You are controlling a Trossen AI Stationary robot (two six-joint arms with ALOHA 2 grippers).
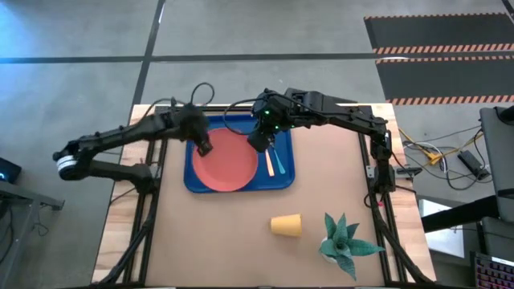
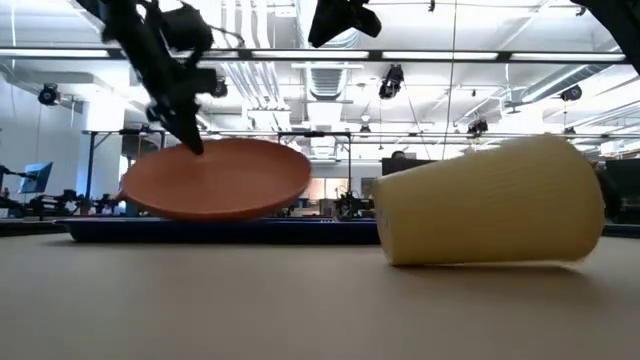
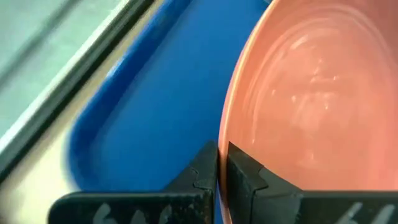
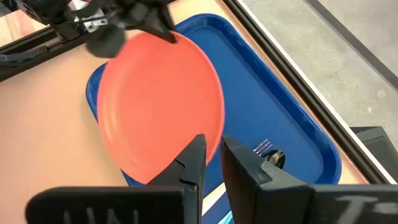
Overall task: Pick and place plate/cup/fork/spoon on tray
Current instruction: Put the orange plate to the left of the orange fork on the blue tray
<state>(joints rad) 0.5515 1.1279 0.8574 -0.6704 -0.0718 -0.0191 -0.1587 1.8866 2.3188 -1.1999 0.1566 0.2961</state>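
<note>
Salmon plate (image 1: 226,160) rim pinched by left tool (image 1: 204,149), above tray (image 1: 283,178) — cup (image 1: 287,225) apart

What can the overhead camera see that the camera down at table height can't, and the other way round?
Only the overhead view shows the small green potted plant and the orange-handled fork and teal-handled spoon lying on the tray. Only the table-level view shows the plate lifted off the tray, tilted, and the room's ceiling lights. Both show the round salmon-pink plastic plate pinched at its rim by the left gripper, the royal-blue rectangular tray, and the yellow-orange plastic cup on its side.
</note>
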